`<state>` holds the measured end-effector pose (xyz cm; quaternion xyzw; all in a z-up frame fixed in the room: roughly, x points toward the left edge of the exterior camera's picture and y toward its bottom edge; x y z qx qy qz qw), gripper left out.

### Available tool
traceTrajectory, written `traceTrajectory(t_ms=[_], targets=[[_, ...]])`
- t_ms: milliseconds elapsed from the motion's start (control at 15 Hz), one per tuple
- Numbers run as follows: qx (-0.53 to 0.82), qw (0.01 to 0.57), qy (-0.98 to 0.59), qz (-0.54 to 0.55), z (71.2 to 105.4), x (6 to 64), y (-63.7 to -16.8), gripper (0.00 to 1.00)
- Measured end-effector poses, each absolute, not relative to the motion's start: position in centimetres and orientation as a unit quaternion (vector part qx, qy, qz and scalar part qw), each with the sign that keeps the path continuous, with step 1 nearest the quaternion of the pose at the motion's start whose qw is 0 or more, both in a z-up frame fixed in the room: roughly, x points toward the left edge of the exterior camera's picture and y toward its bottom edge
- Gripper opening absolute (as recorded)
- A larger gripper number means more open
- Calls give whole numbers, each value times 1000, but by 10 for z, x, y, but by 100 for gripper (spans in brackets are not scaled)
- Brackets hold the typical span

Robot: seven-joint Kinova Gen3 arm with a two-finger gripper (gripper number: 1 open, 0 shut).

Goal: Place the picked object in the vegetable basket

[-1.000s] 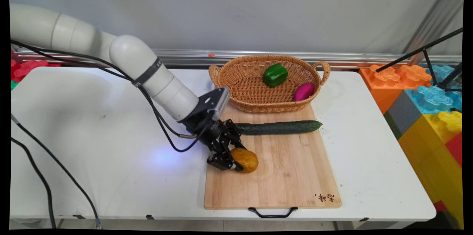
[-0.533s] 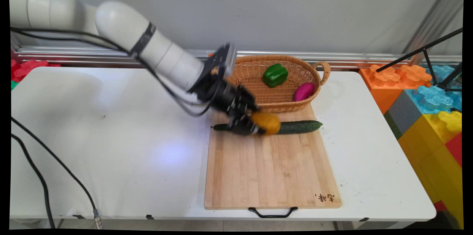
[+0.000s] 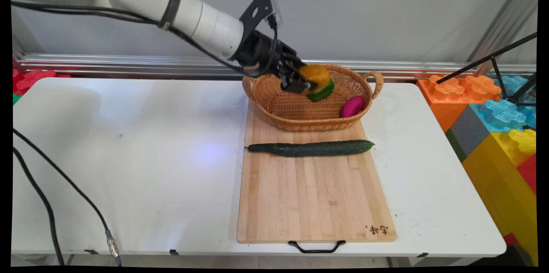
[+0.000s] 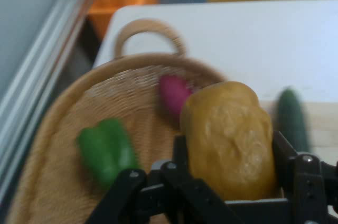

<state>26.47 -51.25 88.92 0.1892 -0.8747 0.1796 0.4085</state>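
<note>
Black and raised over the basket [image 3: 274, 105], the tool [image 3: 300, 80] is seen pinching a yellow-brown potato [image 3: 316, 74] between its two fingers [image 4: 288, 152], so the potato is carried clear of the wicker. Directly beneath it, inside the basket, a green pepper [image 3: 324, 92] is partly hidden, and a magenta piece [image 3: 352, 106] is lodged against the right wall. Nearer the camera, a cucumber [image 3: 311, 148] is laid across the wooden board [image 3: 315, 204], which is set flat on the white counter [image 3: 128, 157].
</note>
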Motion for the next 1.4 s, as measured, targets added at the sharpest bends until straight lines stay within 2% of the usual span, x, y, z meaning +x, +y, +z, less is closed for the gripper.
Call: traceTrajectory(t_ms=[267, 667, 1400], targets=[[250, 363, -870, 220, 883, 279, -544, 0], [319, 301, -866, 241, 851, 292, -585, 0], [372, 266, -863, 214, 806, 275, -609, 0]])
